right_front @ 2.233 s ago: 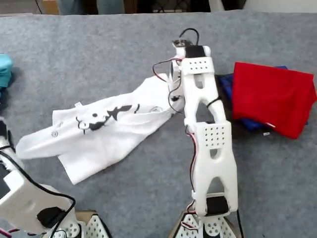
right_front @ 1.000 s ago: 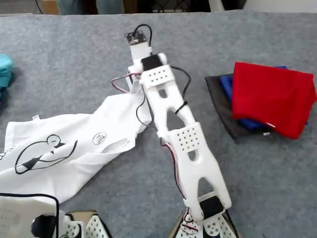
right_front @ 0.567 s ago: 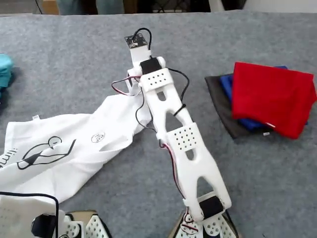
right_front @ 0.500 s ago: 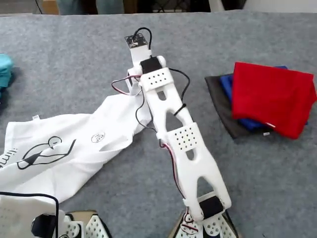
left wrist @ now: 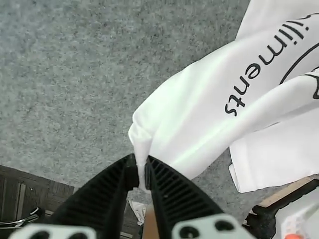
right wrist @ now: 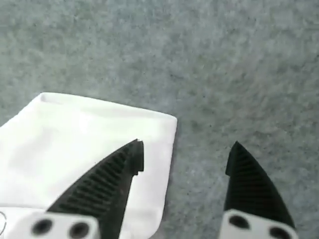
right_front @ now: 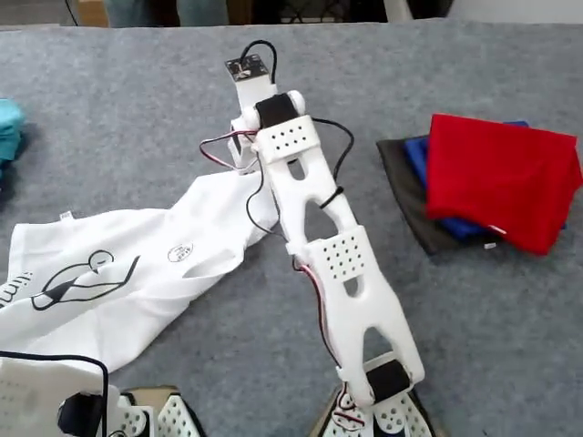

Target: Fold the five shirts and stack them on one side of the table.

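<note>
- White shirt (right_front: 137,273) with a black line drawing and lettering, spread loose and rumpled over the near left part of the grey counter (right_front: 137,91), one narrow end reaching toward the middle.
- Right hand (right wrist: 187,154) at that far end, black fingers spread wide and gripping nothing. One fingertip above the white cloth's edge, the other above bare counter just beside it.
- In the high view, right hand (right_front: 240,150) tucked beneath the wrist of the long white arm, extended from the near edge out over the shirt's end, red and black wires looped alongside.
- Left hand (left wrist: 141,172) narrowed tight on a pinched fold at the white shirt's edge, the cloth (left wrist: 214,99) gathered into a small peak between the two black fingers, the lettered part just beyond.
- Left arm (right_front: 36,401) at the near left corner of the counter, right at the shirt's near edge.
- Folded stack on the right side of the counter, well apart from the white shirt: red shirt (right_front: 496,182) on top, blue shirt (right_front: 417,159) beneath it, black shirt (right_front: 401,187) at the bottom, the lower two showing along the side facing the arm.
- Teal shirt (right_front: 7,127) at the far left edge of the counter, mostly cut off, unclear whether folded.
</note>
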